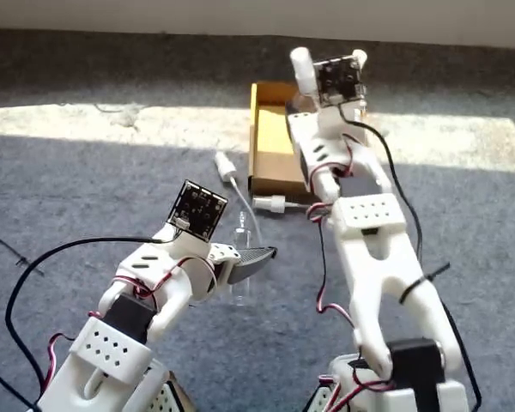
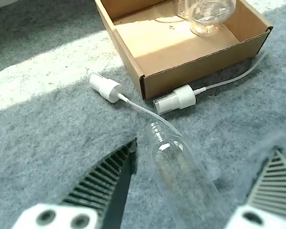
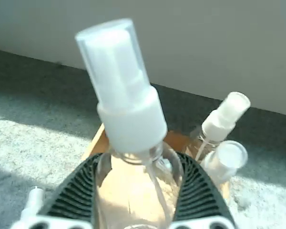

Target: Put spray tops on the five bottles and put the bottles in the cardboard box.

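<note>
The left end effector (image 2: pixel 205 150) is released. Its two dark ribbed fingers stand wide apart, one on each side of a clear plastic bottle without top (image 2: pixel 181 176). This bottle lies on its side on the grey felt-like counter (image 2: pixel 47 133), with its open neck turned towards the brown cardboard box (image 2: pixel 200 76).

Between the neck and the box lie two loose white spray tops with thin tubes. One (image 2: pixel 176 99) is just beside the front wall of the box and the other (image 2: pixel 105 87) is near its corner.

The right end effector (image 3: pixel 139 162) is clenched on a clear plastic bottle with a white capped spray top (image 3: pixel 128 191). It holds this bottle a little tilted above the far part of the box. Behind it two more topped bottles (image 3: pixel 224 119) stand in the box.
</note>
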Action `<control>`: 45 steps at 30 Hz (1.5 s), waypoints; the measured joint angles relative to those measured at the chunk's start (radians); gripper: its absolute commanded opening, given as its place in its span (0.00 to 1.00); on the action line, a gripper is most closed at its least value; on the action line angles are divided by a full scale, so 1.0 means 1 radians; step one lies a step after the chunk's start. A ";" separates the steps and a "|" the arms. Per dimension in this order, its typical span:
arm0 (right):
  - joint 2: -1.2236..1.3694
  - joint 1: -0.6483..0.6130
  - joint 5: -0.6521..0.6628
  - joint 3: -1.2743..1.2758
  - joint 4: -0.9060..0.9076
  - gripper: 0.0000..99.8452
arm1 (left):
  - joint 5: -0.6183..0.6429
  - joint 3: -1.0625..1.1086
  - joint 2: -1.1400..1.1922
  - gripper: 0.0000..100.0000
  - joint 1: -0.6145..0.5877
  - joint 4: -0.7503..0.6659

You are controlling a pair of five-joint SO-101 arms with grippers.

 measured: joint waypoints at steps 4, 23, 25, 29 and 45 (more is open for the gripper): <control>-0.068 0.095 0.000 0.104 0.002 0.00 | 0.000 0.000 0.000 0.36 0.000 0.000; -0.034 0.146 -0.132 0.239 -0.334 0.00 | 0.000 0.000 0.000 0.36 0.000 0.000; -0.034 0.146 -0.132 0.282 -0.367 0.00 | 0.000 0.000 0.000 0.36 0.000 0.000; -0.034 0.146 -0.132 0.316 -0.385 0.00 | 0.000 0.000 0.000 0.36 0.000 0.000; -0.034 0.146 -0.132 0.348 -0.471 0.00 | 0.000 0.000 0.000 0.36 0.000 0.000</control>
